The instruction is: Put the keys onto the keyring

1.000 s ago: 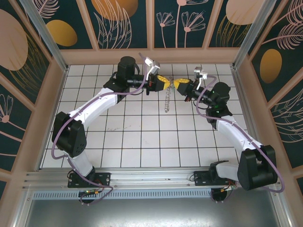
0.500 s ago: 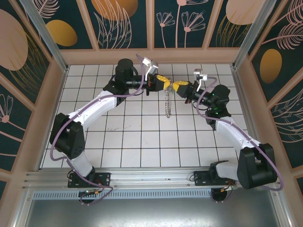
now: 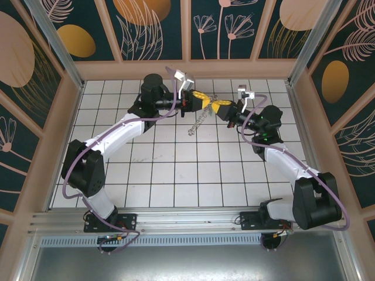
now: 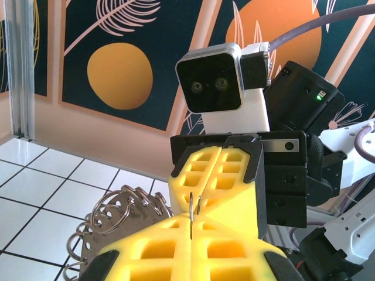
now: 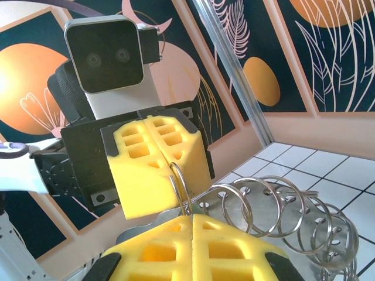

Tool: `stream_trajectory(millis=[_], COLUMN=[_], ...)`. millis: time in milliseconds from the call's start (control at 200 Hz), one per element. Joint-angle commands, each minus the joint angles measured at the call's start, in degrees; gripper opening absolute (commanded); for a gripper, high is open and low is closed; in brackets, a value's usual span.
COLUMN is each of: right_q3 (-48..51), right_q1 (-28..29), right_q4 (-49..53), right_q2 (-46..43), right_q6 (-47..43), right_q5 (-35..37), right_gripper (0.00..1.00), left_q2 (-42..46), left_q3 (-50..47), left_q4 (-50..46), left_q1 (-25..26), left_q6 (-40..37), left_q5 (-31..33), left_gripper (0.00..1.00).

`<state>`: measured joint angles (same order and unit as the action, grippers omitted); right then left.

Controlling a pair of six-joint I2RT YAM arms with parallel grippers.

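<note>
Above the far middle of the table my left gripper [image 3: 205,102] and right gripper [image 3: 220,108] meet tip to tip. Both are shut on one loop of thin wire of the keyring [image 3: 196,124], whose silvery fringe hangs below them, swung toward the left. In the left wrist view my left gripper [image 4: 192,225] pinches the wire in its yellow pads, the right gripper [image 4: 206,190] faces it, and the keyring's small rings [image 4: 117,213] bunch at the left. In the right wrist view my right gripper [image 5: 190,225] clamps the same loop opposite the left gripper [image 5: 167,157], with the keyring's rings [image 5: 281,205] fanned out to the right. No keys are to be seen.
The white tiled table [image 3: 176,175] is boxed in by low tan walls [image 3: 187,69] at the back and both sides. An aluminium rail [image 3: 187,219] with the arm bases runs along the near edge.
The right gripper has shifted slightly left and toward the near edge, the two still pressed together. The keyring's hanging fringe, straight down before, has swung up and to the left.
</note>
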<state>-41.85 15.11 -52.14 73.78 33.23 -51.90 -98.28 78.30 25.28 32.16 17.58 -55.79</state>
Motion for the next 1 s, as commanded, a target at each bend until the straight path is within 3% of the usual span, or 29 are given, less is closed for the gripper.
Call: stream_trajectory(millis=[0, 200, 300, 525, 806, 996], right_q3=[-0.61, 0.08, 1.04, 0.69, -0.97, -3.07], right_q1=[1.36, -1.92, -3.89, -5.94, -5.7, -4.08], right_q4=[0.12, 3.04, 5.79, 8.26, -1.17, -5.5], right_q2=[-0.16, -4.48, -8.14, -11.33, -7.8, -5.91], right_q6=[1.31, 2.7, 2.67, 4.11, 11.6, 12.79], right_q5=[-0.76, 0.26, 1.28, 4.29, 4.69, 4.64], right_gripper=[0.0, 0.22, 0.26, 0.29, 0.3, 0.38], left_q2=[2.66, 2.13, 2.09, 1.81, 0.65, -1.21], left_q3=[-1.24, -4.04, -5.15, -7.34, -9.46, -9.66], left_q4=[10.36, 18.68, 22.08, 29.96, 42.74, 48.51], left_q1=[1.47, 1.47, 1.49, 1.5, 1.46, 1.44], left_q6=[3.65, 9.26, 11.44, 16.79, 26.29, 31.64], left_q5=[0.26, 1.44, 2.16, 4.55, 8.04, 8.93], left_gripper=[0.0, 0.0, 0.0, 0.0, 0.0, 0.0])
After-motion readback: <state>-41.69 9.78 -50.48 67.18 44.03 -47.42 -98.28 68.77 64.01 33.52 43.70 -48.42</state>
